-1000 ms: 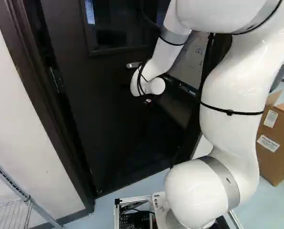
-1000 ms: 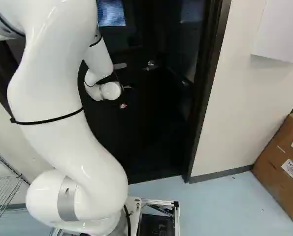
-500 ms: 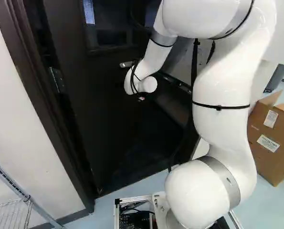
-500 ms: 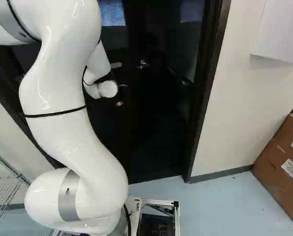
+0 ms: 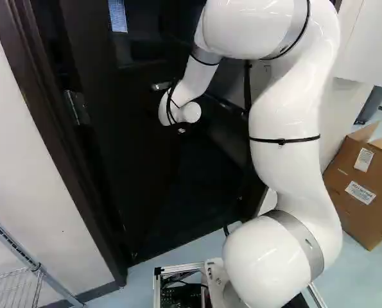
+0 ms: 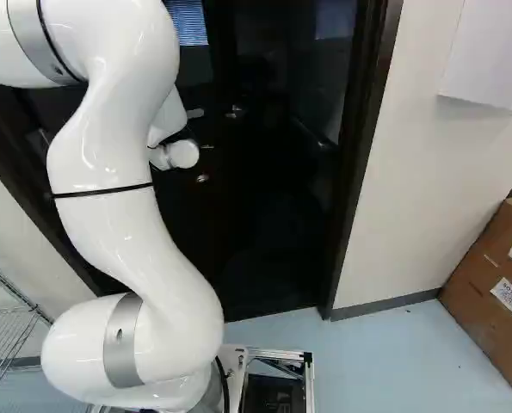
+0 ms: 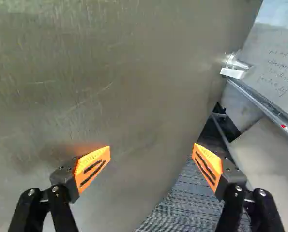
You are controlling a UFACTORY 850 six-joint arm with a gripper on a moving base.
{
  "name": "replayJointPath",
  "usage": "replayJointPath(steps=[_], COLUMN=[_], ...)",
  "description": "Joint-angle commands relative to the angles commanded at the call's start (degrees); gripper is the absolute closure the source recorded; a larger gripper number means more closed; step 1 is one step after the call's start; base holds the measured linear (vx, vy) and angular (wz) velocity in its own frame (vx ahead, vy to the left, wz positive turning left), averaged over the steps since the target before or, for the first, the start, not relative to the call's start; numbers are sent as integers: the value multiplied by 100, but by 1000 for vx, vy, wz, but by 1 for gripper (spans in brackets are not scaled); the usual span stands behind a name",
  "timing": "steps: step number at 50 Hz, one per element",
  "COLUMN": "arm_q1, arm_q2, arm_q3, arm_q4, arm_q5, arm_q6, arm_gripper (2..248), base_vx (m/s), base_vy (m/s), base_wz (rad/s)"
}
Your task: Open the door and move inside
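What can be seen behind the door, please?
Past the edge of the door, the wrist view shows a ridged grey surface and a board with handwriting. Whatever lies directly behind it is covered by the door.

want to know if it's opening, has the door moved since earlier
Yes. In the left base view the door has swung, its silver handle now nearer the door frame's left side.

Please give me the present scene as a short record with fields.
door: dark, flat-faced door with a window, ajar; ribbed grey floor shows past its edge in the wrist view
handle: silver lever handle, beside the arm's wrist end
arm: white jointed arm, reaching toward the door
gripper: black gripper with orange pads, open, gripping nothing
box: brown cardboard box, at the right of the left base view
rack: silver wire rack, at that view's left
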Motion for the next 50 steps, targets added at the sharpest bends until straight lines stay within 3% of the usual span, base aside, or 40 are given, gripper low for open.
replayJointPath(steps=[50], arm_q1=[606], arm_q2=[-911], arm_q3=[-1169], arm_q4=[0], arm_q5=[0], arm_q6=[0], arm_gripper=[3], base_vx=[0], base_vy=[0], base_wz=[0])
